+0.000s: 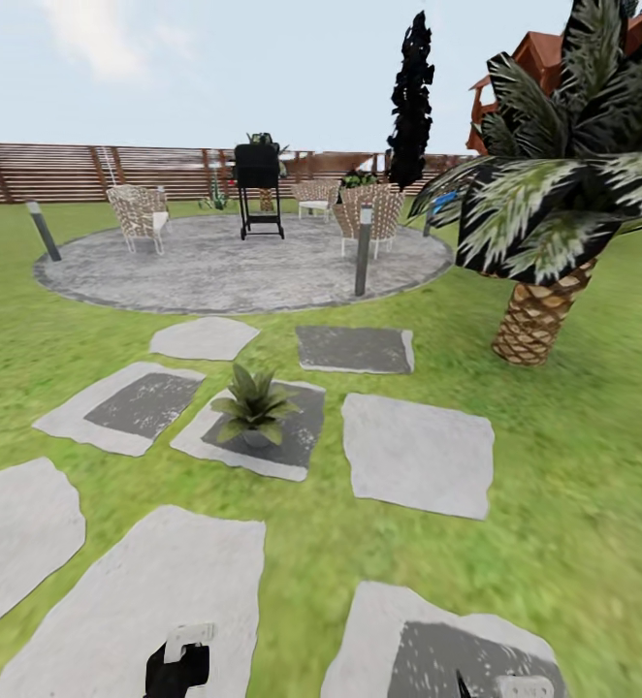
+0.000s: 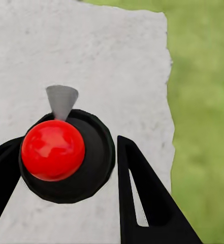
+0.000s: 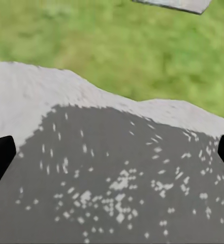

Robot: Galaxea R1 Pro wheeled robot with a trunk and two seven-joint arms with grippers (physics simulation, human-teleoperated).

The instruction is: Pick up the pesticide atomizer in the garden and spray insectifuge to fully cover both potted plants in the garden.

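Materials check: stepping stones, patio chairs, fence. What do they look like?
Stepping stones: pale grey stone or concrete by the look, matte, with irregular chipped edges and darker speckled patches. Patio chairs: seemingly woven wicker or rattan, with a tan lattice pattern and pale seat cushions. Fence: likely wood, reddish-brown horizontal slats with gaps. All are simulator renders, so textures only suggest material.
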